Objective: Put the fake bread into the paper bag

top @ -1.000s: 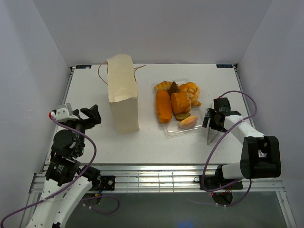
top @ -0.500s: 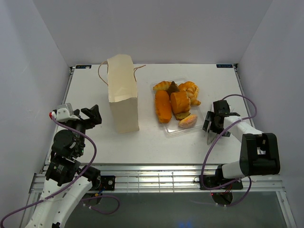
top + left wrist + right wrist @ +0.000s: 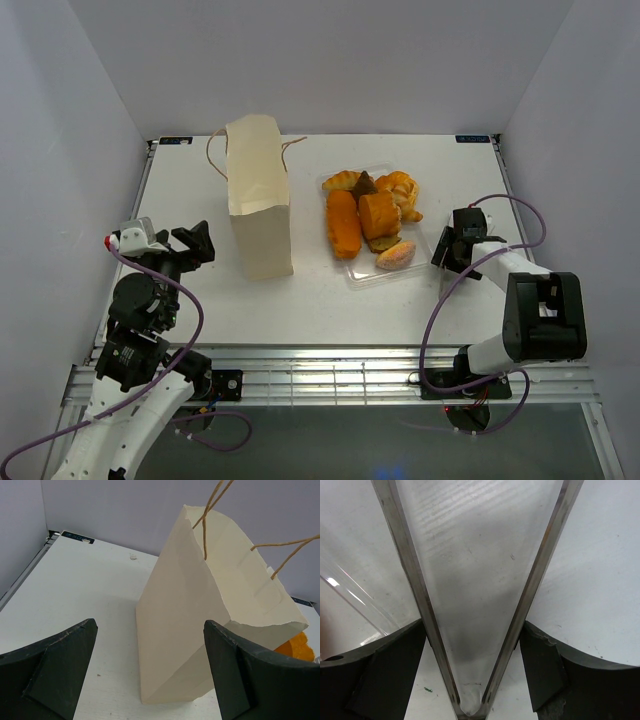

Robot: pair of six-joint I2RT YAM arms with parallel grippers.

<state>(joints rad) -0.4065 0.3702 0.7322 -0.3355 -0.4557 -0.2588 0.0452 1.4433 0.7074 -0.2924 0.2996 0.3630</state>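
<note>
The paper bag (image 3: 258, 205) stands upright at mid-left with its string handles at the top; it fills the left wrist view (image 3: 200, 620). The fake bread (image 3: 365, 222), orange loaves, croissants, a dark piece and a pinkish bun, lies in a clear tray. An orange bit (image 3: 297, 647) shows behind the bag. My left gripper (image 3: 197, 243) is open and empty, left of the bag (image 3: 150, 627). My right gripper (image 3: 448, 250) points down just right of the tray, its jaws (image 3: 472, 630) closed against both arms of V-shaped metal tongs (image 3: 402, 555).
The clear plastic tray (image 3: 365, 278) holds the pastries; its edge shows in the right wrist view (image 3: 350, 595). White walls close the table at the back and both sides. The table's near edge is a metal rail (image 3: 330, 365).
My right gripper has shifted slightly right and back and turned; the tongs that hung in view below it are now partly hidden under it. The left arm, bag and bread have not moved.
</note>
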